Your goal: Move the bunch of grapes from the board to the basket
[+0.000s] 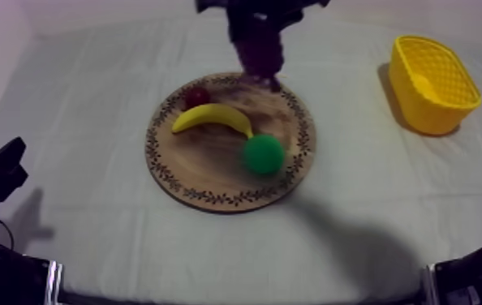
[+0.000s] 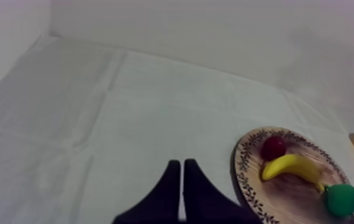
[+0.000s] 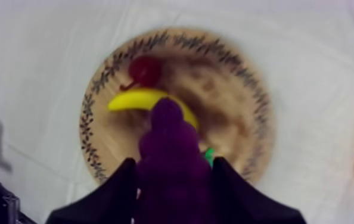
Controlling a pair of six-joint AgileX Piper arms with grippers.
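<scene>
Grapes point(image 3: 167, 128), a dark purple bunch, sit between the two black fingers point(image 3: 117, 193) of our right claw point(image 3: 173, 162), which is grasping them on both flanks. The right wrist view shows us that grip up close. There the bunch is seen against the round wooden board point(image 3: 242, 113) and hides part of the banana point(image 3: 133, 99). The small red fruit point(image 3: 145, 70) lies just beyond the banana, and a sliver of the round green object point(image 3: 208, 156) peeps out beside the bunch.

The top view gives us the layout instead. The bunch hangs at the board's far rim, and the banana curves across the board between the red fruit and the green object. The yellow basket point(image 1: 433, 81) stands well apart at the right, and the bunch is not yet in it. From the left wrist view's low angle, we catch a purple scrap of the bunch raised off the board.

Our right arm point(image 1: 252, 20) comes in from the near right side and reaches steeply down. Our left claw point(image 2: 181, 164) rests low at the left of the surface. Its fingers are pressed into a narrow wedge, clenched on nothing, and point at open cloth point(image 1: 90, 97) beside the board.

The grey-white cloth shows soft creases and carries the arms' shadows. A pale wall point(image 2: 215, 30) rises behind it.
</scene>
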